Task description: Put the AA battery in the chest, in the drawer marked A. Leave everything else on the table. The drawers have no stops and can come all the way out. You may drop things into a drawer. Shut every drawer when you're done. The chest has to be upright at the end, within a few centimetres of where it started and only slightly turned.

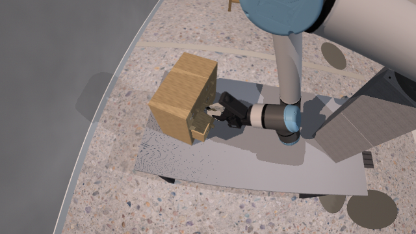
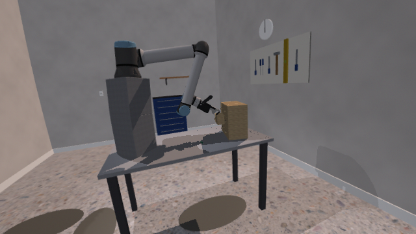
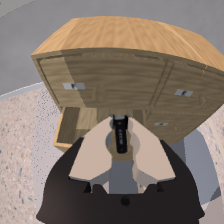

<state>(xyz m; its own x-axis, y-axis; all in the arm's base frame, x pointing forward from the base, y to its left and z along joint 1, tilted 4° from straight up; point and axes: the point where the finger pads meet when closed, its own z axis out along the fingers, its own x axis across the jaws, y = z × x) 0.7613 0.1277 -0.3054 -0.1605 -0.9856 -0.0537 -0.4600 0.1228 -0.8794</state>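
The wooden chest [image 1: 182, 94] [image 2: 235, 120] [image 3: 125, 45] stands upright at the far end of the grey table [image 1: 227, 162] [image 2: 182, 153]. One lower drawer [image 1: 201, 130] [image 3: 67, 132] is pulled out and open at the top; the other drawers look shut. The small grey tags on the drawer fronts are too small to read. My gripper [image 1: 212, 111] [image 2: 215, 112] [image 3: 119, 115] is right at the chest's front, above and beside the open drawer. It is shut on the AA battery [image 3: 120, 141], a dark cylinder standing between the pale fingers.
The robot's grey pedestal [image 1: 367, 123] [image 2: 130, 120] stands on the other end of the table. A blue cabinet [image 2: 169, 114] stands against the back wall. The chest sits close to the table's far edges.
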